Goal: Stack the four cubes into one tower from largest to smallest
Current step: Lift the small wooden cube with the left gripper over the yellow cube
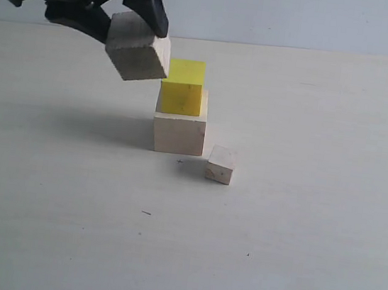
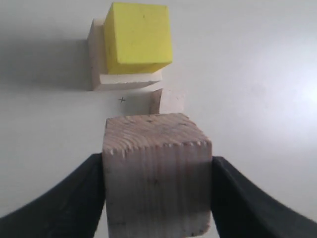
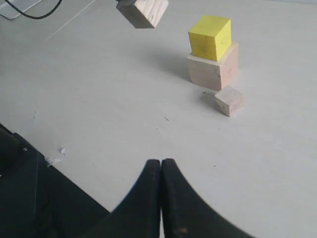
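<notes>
Upper left, the left gripper (image 1: 126, 32) clamps the tilted medium wooden cube (image 1: 137, 53). The yellow cube (image 1: 182, 86) lies just lower right. The right gripper (image 3: 161, 166) is closed, empty.

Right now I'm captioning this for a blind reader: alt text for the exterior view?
The left claw holds a medium cube tilted in the air, up-left of a yellow cube stacked on a large cube. A small cube sits on the table beside them.
</notes>
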Robot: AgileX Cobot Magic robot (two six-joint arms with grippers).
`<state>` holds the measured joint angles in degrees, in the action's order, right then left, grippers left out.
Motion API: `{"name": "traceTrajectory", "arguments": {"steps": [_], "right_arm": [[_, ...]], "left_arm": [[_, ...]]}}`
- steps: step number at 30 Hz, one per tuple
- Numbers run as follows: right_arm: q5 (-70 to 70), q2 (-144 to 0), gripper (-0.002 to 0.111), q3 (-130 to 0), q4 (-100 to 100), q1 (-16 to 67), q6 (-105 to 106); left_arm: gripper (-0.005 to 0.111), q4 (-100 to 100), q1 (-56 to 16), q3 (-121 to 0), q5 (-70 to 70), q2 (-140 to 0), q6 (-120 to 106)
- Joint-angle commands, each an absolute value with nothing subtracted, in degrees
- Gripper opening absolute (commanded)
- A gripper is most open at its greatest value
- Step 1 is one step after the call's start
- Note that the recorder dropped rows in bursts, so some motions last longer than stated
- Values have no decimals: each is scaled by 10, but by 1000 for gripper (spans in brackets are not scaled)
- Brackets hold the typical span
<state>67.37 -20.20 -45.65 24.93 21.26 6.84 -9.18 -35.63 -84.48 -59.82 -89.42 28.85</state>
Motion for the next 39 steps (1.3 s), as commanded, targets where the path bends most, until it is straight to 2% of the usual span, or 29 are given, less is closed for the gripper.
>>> {"name": "traceTrajectory", "arguments": {"steps": [1,6,12,21,26,39], "right_arm": [[672,-199,0,-432,243,214,75],[661,-199,0,-401,243,214,76],[626,-199,0,-363,243,214,90],[611,-199,0,-339,245,214,103],[611,-199,0,-339,247,214,104],[595,-199,0,-335,248,214,105]], "left_arm": [[0,-98,-361,-897,-605,-943,294],[0,-100,-361,-967,-613,-1000,298],[0,-100,-360,-1086,-700,-1082,287],[0,-81,-351,-1212,-700,-1165,284],[0,-91,-331,-1219,-700,-1180,273],[0,-99,-332,-1212,-700,-1197,244]]}}
